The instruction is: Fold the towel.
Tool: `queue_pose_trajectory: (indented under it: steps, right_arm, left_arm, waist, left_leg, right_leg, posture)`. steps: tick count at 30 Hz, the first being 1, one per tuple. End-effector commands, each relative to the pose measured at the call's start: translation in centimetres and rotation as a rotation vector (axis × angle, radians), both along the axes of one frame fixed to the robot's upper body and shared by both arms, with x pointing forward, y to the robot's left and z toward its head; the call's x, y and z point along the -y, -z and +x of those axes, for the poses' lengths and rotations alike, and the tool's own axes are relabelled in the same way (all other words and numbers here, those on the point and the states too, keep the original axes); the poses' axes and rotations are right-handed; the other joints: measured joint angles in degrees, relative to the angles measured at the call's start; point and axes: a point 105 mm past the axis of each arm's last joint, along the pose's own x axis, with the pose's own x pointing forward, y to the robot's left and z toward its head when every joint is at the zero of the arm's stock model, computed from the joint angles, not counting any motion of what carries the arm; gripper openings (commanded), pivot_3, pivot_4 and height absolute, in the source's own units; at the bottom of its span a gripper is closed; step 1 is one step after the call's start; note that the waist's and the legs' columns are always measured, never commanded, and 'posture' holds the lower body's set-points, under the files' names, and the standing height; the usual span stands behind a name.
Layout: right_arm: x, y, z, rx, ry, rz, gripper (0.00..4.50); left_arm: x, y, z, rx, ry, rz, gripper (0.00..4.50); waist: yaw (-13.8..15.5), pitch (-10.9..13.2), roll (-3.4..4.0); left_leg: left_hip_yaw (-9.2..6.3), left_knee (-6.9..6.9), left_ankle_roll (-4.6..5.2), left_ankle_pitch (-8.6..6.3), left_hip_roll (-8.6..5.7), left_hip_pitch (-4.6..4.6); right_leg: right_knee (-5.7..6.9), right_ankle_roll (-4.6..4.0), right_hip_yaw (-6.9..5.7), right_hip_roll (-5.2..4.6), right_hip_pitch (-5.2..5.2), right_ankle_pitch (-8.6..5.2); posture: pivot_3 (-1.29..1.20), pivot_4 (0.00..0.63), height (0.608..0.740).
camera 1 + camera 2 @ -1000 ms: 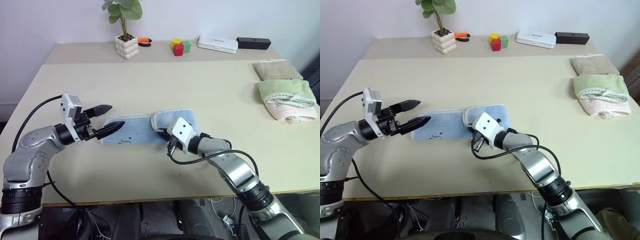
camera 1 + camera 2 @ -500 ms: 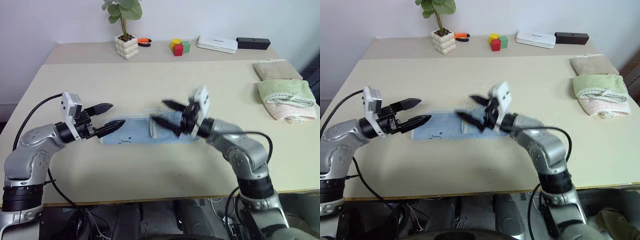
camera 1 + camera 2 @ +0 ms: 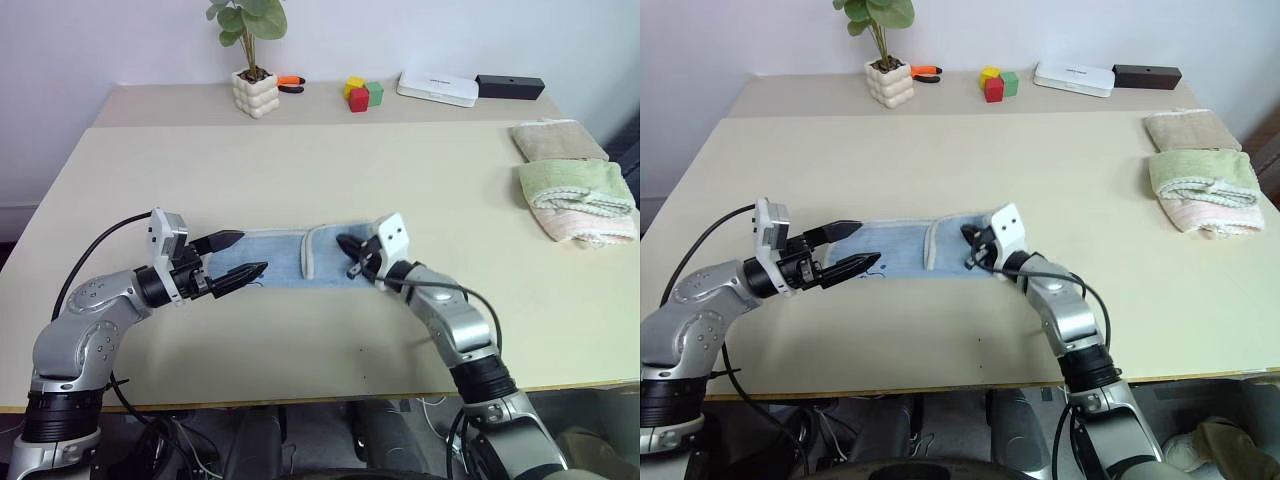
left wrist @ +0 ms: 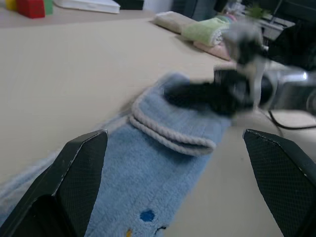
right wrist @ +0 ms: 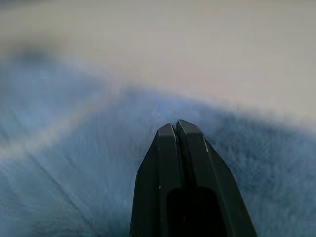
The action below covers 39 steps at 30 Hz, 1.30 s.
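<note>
Since the frame half a second back, the right end effector (image 3: pixel 347 256) has dropped from above the cloth onto the folded right end of the towel (image 3: pixel 290 257), and its fingers, then spread, are now pressed together with nothing between them. The left end effector (image 3: pixel 240 255) has shifted a little toward the centre of the frame and now hangs over the towel's left end with its fingers spread wide, holding nothing.

The light blue towel lies flat on the beige counter (image 3: pixel 420 180) just below the middle of the frame, stretched left to right. Its right part is folded back over itself, the pale corded edge (image 4: pixel 170 138) forming a ridge across the cloth. In the left wrist view a small dark embroidered mark (image 4: pixel 146 216) shows on the single layer near that end effector.

Farther back, at the right edge of the frame, a folded green-and-pink towel (image 3: pixel 578 200) sits with a folded beige towel (image 3: pixel 555 140) just behind it. Along the far edge of the counter, from left to right, stand a potted plant (image 3: pixel 251 62), an orange-handled tool (image 3: pixel 290 83), coloured blocks (image 3: pixel 363 94), a flat white box (image 3: pixel 436 89) and a black box (image 3: pixel 509 86).
</note>
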Motion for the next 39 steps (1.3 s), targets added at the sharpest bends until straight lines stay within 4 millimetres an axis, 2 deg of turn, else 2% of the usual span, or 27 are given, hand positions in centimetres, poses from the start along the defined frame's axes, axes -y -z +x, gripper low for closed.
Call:
queue_pose_trajectory:
  steps: [1, 3, 6, 9, 13, 17, 21, 23, 26, 32, 39]
  right_arm:
    - [0.1, 2.8, -0.6, -0.022, -0.011, -0.111, 0.04]
    - [0.1, 3.0, -0.6, -0.021, -0.018, -0.108, 0.04]
    - [-0.2, 1.2, -0.2, 0.017, -0.032, -0.045, 0.82]
    - [0.2, -0.7, 0.4, 0.069, -0.018, -0.009, 2.28]
    - [1.0, -5.2, 0.4, 0.156, -0.054, 0.079, 4.37]
    - [2.1, -8.2, -0.7, 0.212, -0.153, 0.078, 4.48]
    - [3.8, -10.2, -1.7, 0.215, -0.215, 0.062, 4.48]
    - [4.3, -10.9, -3.2, 0.19, -0.315, 0.041, 4.48]
    - [5.1, -11.5, -4.5, 0.172, -0.393, -0.042, 4.48]
    - [5.8, -12.3, -4.1, 0.195, -0.377, -0.066, 4.48]
    - [5.5, -11.9, -4.8, 0.208, -0.408, -0.081, 4.48]
  left_arm:
    - [0.3, -1.1, -0.5, 0.038, 0.005, -0.011, 4.5]
    - [0.5, -0.8, -0.7, 0.003, -0.003, -0.034, 4.5]
    - [1.0, -0.2, -1.4, -0.114, -0.019, -0.11, 4.5]
    - [1.2, -0.2, -1.9, -0.193, -0.039, -0.19, 4.5]
    - [0.9, -0.9, -2.8, -0.29, -0.11, -0.345, 4.5]
    - [0.3, -1.5, -3.8, -0.357, -0.205, -0.497, 4.5]
    - [-0.5, -0.9, -5.0, -0.462, -0.326, -0.631, 4.5]
    - [-0.8, -0.3, -5.5, -0.519, -0.389, -0.675, 4.5]
    - [-1.7, 0.7, -6.0, -0.626, -0.51, -0.799, 4.5]
    - [-2.7, 3.6, -6.2, -0.729, -0.743, -0.897, 4.5]
    - [-0.9, 5.9, -5.3, -0.873, -0.787, -0.898, 4.5]
  waist:
    - [0.0, -0.1, -0.13]
    - [0.0, -0.1, -0.12]
    - [0.0, -0.1, -0.12]
    - [0.0, -0.1, -0.12]
    - [0.0, 0.0, -0.07]
    - [0.0, 0.0, -0.03]
    - [0.1, 0.0, -0.04]
    - [0.2, 0.0, -0.02]
    - [0.4, 0.0, -0.01]
    - [0.5, 0.0, -0.03]
    - [1.7, 0.0, -0.04]
  left_leg:
    - [0.0, 0.0, 0.0, 0.0, 0.0, 0.03]
    - [-0.01, -0.02, 0.0, 0.0, 0.01, 0.1]
    - [-0.03, -0.05, 0.0, -0.01, 0.02, 0.31]
    - [-0.06, -0.12, 0.01, -0.02, 0.02, 0.6]
    - [-0.05, -0.12, 0.01, -0.02, 0.01, 0.62]
    - [-0.09, -0.11, 0.01, -0.03, 0.02, 0.63]
    - [-0.09, -0.12, 0.02, -0.04, 0.02, 0.66]
    - [-0.1, -0.12, 0.02, -0.04, 0.02, 0.7]
    - [-0.07, -0.13, 0.04, -0.05, 0.0, 0.71]
    - [0.0, -0.12, 0.04, -0.05, 0.0, 0.78]
    - [0.06, -0.1, 0.03, -0.06, -0.03, 0.73]
  right_leg:
    - [0.0, 0.0, 0.0, 0.01, 0.04, 0.0]
    - [0.0, 0.0, 0.0, 0.02, 0.09, 0.0]
    - [-0.05, -0.01, -0.01, 0.01, 0.34, -0.01]
    - [-0.14, -0.01, -0.02, 0.01, 0.64, -0.02]
    - [-0.15, -0.01, -0.02, -0.04, 0.67, -0.02]
    - [-0.15, 0.0, -0.02, -0.05, 0.67, -0.01]
    - [-0.2, -0.02, -0.02, -0.06, 0.73, -0.02]
    - [-0.23, -0.1, -0.02, -0.05, 0.77, -0.06]
    - [-0.33, -0.2, -0.01, -0.08, 0.84, -0.12]
    - [-0.45, -0.39, 0.03, -0.05, 0.91, -0.22]
    - [-0.6, -0.4, 0.06, -0.06, 0.93, -0.23]
  posture:
    - [0.0, 0.15, 0.74]
    - [0.0, 0.15, 0.74]
    - [0.0, 0.15, 0.74]
    - [0.0, 0.15, 0.74]
    - [0.0, 0.15, 0.74]
    - [0.0, 0.15, 0.74]
    - [0.0, 0.15, 0.74]
    - [0.0, 0.15, 0.74]
    - [0.0, 0.15, 0.74]
    - [0.0, 0.15, 0.74]
    - [0.0, 0.15, 0.74]
